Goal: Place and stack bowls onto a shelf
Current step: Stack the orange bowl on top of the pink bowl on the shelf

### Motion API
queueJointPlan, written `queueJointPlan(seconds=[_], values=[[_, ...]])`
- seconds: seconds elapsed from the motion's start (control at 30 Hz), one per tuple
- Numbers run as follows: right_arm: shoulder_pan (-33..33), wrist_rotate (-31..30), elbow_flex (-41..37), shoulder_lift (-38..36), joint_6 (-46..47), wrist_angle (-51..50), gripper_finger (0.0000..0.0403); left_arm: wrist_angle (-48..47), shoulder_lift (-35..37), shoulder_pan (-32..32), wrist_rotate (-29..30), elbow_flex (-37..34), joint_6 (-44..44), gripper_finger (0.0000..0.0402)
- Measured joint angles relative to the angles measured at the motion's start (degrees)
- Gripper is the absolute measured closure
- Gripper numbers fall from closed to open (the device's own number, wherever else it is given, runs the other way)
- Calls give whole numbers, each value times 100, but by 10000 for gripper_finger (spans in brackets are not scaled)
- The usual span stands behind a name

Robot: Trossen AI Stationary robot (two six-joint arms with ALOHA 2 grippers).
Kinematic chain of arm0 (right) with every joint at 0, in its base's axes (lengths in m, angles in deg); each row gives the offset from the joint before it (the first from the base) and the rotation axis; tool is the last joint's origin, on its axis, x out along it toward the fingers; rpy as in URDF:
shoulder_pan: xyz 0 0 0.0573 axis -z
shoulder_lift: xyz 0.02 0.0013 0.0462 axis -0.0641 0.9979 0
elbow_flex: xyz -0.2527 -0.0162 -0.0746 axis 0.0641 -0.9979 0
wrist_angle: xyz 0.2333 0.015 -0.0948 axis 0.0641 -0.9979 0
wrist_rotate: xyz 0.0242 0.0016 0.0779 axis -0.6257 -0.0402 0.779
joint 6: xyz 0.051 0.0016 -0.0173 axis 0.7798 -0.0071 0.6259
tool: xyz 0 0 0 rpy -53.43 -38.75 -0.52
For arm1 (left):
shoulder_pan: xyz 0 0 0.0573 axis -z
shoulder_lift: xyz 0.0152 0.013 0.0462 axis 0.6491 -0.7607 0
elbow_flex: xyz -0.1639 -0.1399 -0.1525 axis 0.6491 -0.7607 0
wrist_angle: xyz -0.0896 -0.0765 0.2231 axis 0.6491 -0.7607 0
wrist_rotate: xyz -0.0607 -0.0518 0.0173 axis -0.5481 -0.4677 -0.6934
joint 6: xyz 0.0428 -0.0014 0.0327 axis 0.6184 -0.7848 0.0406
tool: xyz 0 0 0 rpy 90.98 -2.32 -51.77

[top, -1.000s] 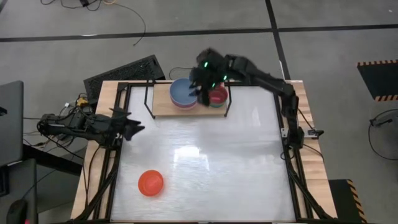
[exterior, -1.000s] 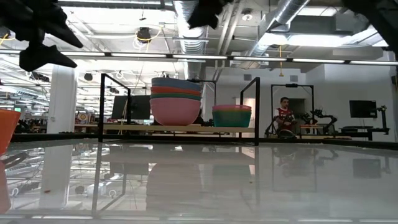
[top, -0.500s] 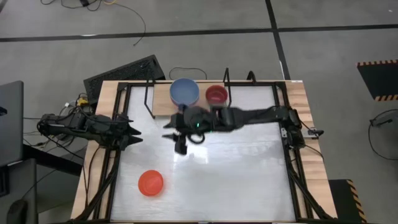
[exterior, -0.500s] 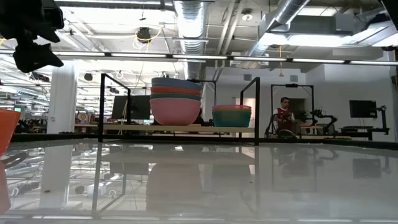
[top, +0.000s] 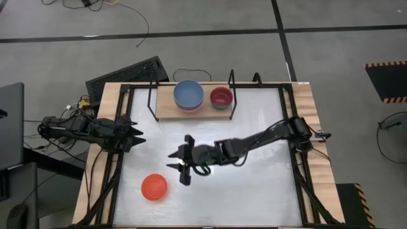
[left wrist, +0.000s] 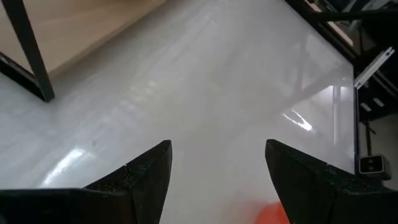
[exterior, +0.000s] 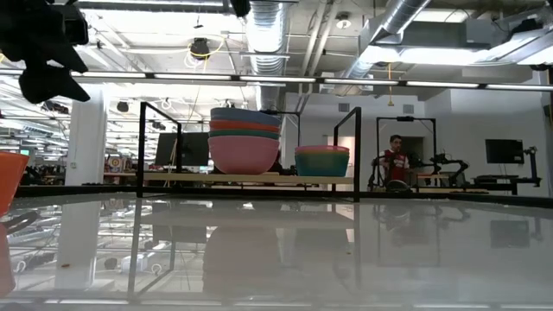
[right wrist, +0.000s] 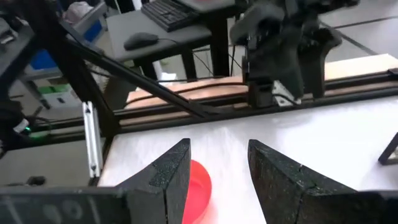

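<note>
On the light-wood shelf [top: 166, 109] at the table's far edge stand two stacks of bowls. One has a grey-blue bowl [top: 189, 94] on top, with a pale pink bowl [exterior: 244, 154] at its bottom. The other has a red bowl [top: 221, 97] on top of a teal one [exterior: 322, 162]. An orange bowl [top: 154, 187] sits alone on the white table, near its left near corner. My right gripper [top: 174, 163] is open and hovers over the table just right of and beyond the orange bowl [right wrist: 198, 186]. My left gripper [top: 138, 135] is open at the table's left edge.
Black frame rails [top: 119, 172] run along the table's left and right sides. The shelf's black uprights [top: 151, 102] stand at its ends. A keyboard [top: 127, 75] lies beyond the table's left side. The left arm [right wrist: 283, 43] shows ahead in the right wrist view. A person [exterior: 396, 160] is far off in the room.
My right gripper has left the shelf, where it stood over the red-topped stack. It swept across the table toward the near left and now points at the orange bowl. The bowls have stayed where they were.
</note>
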Motion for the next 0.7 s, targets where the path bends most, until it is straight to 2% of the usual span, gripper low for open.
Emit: queueJointPlan(seconds=[0.13, 0.2, 0.37, 0.63, 0.7], values=[[-115, -149, -166, 422, -4, 717, 218, 10, 0, -2, -3, -1, -290, 157], [-150, -131, 13, 797, -4, 851, 218, 22, 2, 0, -56, 0, -384, 157], [-191, -153, 1053, 1700, -2, 913, 218, 9, 4, 0, -190, -2, -449, 157], [-187, -294, 3345, 2962, 21, -496, 218, 3, 4, 0, -184, 0, -458, 157], [-183, -396, 3573, 3222, 27, -619, 218, 6, 4, -1, -185, 0, -465, 157]])
